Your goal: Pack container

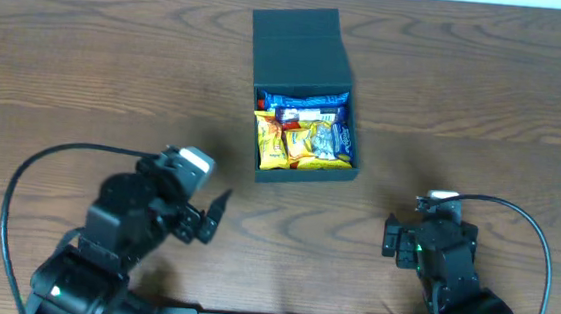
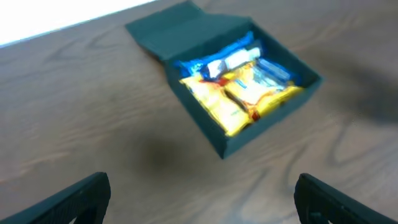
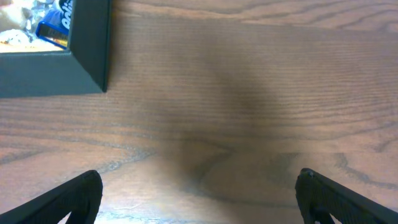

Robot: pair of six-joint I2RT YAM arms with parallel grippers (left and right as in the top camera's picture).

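Both arms sit closest, low in the overhead view. Left gripper (image 2: 202, 202) hangs over bare wood, its dark fingers (image 2: 74, 199) spread wide to either edge of the wrist view, holding nothing and touching nothing. Right gripper (image 3: 198, 199) is the same: fingers (image 3: 68, 200) far apart, only table (image 1: 485, 113) between them. Beyond them, mid-table and well apart from both, stands the container (image 1: 304, 172), mouth up. Its lid flap (image 1: 297, 43) is thrown back toward the far edge, so box and flap together run lengthwise away from the robot, turned slightly off square. Yellow packets (image 1: 287, 142) and blue packets (image 1: 309, 107) fill the inside. One box corner (image 3: 87, 62) shows in the right wrist view.
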